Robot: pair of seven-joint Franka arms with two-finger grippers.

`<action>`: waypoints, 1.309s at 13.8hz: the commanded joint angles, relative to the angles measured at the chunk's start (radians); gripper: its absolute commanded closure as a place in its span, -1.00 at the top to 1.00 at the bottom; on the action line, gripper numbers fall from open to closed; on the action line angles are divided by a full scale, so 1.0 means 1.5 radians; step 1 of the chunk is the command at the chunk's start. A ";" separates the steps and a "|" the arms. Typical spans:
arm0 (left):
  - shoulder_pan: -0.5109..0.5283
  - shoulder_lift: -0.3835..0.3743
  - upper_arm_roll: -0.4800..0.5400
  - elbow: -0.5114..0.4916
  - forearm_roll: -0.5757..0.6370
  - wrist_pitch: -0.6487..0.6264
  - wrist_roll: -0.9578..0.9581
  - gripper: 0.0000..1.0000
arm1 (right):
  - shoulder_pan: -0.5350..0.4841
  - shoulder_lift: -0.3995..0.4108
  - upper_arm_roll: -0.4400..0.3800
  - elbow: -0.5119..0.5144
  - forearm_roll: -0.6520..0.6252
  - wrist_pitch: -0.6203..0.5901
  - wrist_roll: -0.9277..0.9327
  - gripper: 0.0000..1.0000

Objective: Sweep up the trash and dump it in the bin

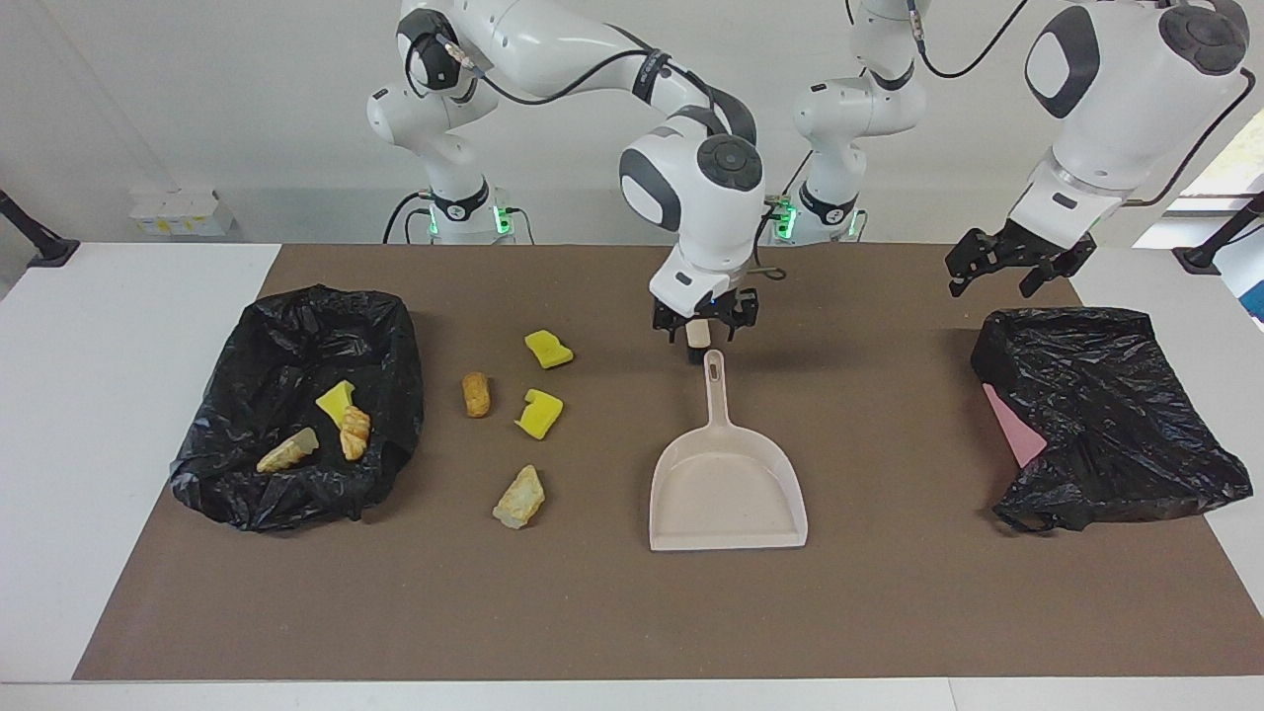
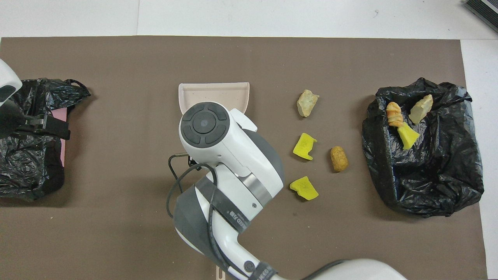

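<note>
The beige dustpan (image 1: 728,489) lies flat on the brown mat, handle toward the robots; its mouth (image 2: 213,93) shows in the overhead view. My right gripper (image 1: 703,332) hangs open just above the handle's tip, holding nothing. Several pieces of trash lie loose between the dustpan and the bin: two yellow sponge chunks (image 1: 547,349) (image 1: 539,412), a brown lump (image 1: 476,394) and a tan lump (image 1: 519,497). The black-lined bin (image 1: 385,395) at the right arm's end holds three scraps (image 1: 341,420). My left gripper (image 1: 1017,267) waits open in the air over the other bag.
A crumpled black bag (image 1: 1096,415) with a pink edge (image 1: 1017,430) showing lies at the left arm's end of the mat. The right arm's wrist (image 2: 218,144) covers the dustpan's handle from above. White table borders the mat at both ends.
</note>
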 commanded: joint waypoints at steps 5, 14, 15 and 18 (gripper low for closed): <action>-0.074 0.059 -0.002 -0.023 -0.004 0.153 0.000 1.00 | 0.100 -0.259 -0.002 -0.407 0.091 0.156 0.073 1.00; -0.223 0.156 -0.002 -0.027 -0.009 0.282 -0.095 1.00 | 0.184 -0.247 -0.002 -0.555 0.135 0.351 0.143 1.00; -0.230 0.164 -0.003 -0.040 -0.009 0.299 -0.119 1.00 | 0.184 -0.247 -0.001 -0.556 0.136 0.352 0.142 1.00; -0.272 0.176 -0.003 -0.092 -0.009 0.382 -0.188 1.00 | 0.186 -0.245 -0.001 -0.559 0.136 0.351 0.140 0.76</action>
